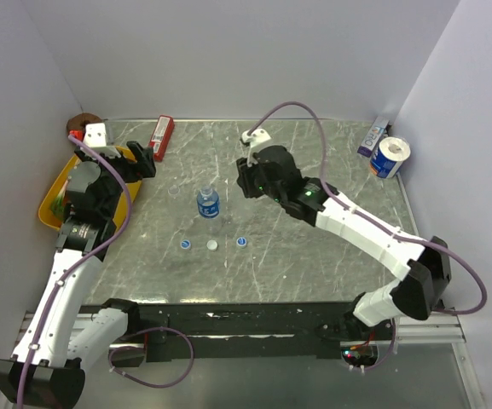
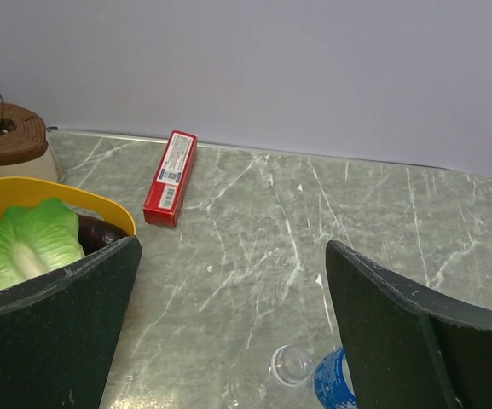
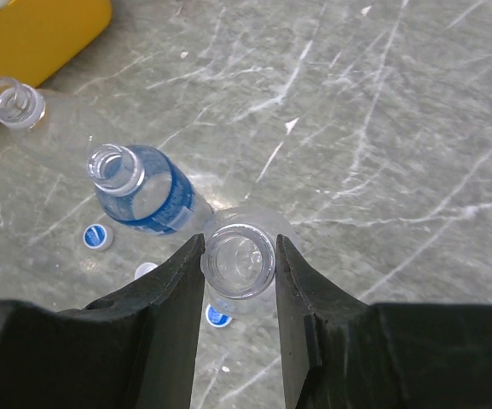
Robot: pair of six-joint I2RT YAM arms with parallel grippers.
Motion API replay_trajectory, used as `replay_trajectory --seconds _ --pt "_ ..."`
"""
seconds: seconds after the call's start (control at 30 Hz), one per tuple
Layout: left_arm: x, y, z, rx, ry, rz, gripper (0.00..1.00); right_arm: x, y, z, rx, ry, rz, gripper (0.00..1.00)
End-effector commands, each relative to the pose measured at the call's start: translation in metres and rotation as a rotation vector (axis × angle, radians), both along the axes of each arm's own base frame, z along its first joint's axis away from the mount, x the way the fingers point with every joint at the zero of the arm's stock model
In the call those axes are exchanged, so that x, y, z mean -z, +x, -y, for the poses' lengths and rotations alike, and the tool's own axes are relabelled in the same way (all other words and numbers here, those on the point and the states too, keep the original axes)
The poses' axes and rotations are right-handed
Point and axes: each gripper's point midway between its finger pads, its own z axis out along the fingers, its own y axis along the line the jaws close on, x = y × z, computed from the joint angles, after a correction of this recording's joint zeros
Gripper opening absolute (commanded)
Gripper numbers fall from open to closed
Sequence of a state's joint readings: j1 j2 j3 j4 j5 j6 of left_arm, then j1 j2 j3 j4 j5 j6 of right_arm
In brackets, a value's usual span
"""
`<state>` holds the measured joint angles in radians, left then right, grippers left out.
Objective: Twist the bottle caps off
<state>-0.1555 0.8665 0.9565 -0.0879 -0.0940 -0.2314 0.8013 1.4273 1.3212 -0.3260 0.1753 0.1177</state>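
We see our right gripper pinched tight on the neck of 1 open bottle. We think it holds the neck to carry the bottle. Our left gripper is spread wide and has nothing in it. It hangs just behind the bottles, near the yellow tray and the red box.

The blue label bottle and the clear bottle stand close by, and both have open tops too. The 3 bottle caps lie in a row on the table, just in front of the bottles. We think all 3 are off, so the job looks done.
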Motion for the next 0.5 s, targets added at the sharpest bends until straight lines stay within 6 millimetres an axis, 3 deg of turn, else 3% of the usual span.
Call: replay_trajectory --seconds 0.0,0.23,0.47 --pt "-0.010 -0.001 0.002 0.012 -0.021 0.035 0.96 0.001 0.006 -0.026 -0.005 0.015 0.038 0.00" --pt "-0.012 -0.003 0.002 0.014 -0.024 0.044 0.96 0.015 0.007 -0.036 -0.008 -0.021 0.030 0.00" --pt "-0.015 -0.006 0.002 0.017 -0.028 0.056 0.96 0.025 0.009 -0.030 0.017 -0.047 0.027 0.00"
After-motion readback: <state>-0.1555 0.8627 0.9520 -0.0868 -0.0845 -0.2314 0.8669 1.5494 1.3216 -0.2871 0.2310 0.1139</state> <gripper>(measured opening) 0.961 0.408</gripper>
